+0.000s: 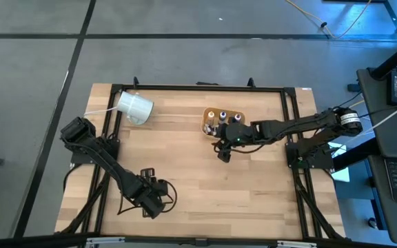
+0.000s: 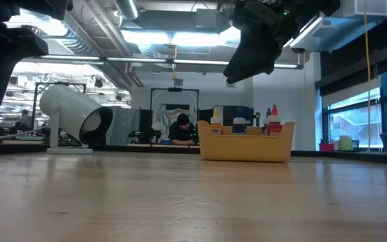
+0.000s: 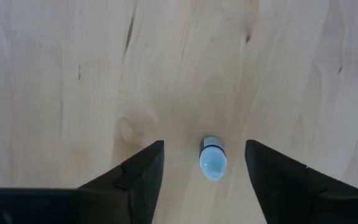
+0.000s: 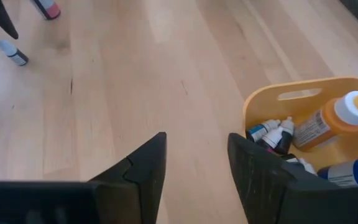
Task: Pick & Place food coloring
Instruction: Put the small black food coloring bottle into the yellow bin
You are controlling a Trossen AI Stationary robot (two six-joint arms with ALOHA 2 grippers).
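A tiny food coloring vial [image 3: 212, 158] with a pale blue cap rests on the bare wood at the near left. My left gripper [image 3: 204, 148] points down over it, open, one finger on each side with a gap to both. The same vial [image 4: 12, 53] shows far off in the right wrist view. The tan-orange tray [image 1: 225, 120] stands at the far middle and holds an orange bottle [image 4: 328, 121], small dropper vials [image 4: 272, 132] and a blue bottle [image 4: 353, 171]. My right gripper [image 4: 196, 140] hangs open with nothing between its fingers, just on the near side of the tray [image 4: 272, 99].
A large white cylinder [image 1: 135, 107] sits tilted on a stand at the far left. A red-tipped bottle [image 4: 47, 9] is on the wood close to the left gripper. Bare wood stretches between the two arms. A person [image 2: 182, 128] sits in the room behind the table.
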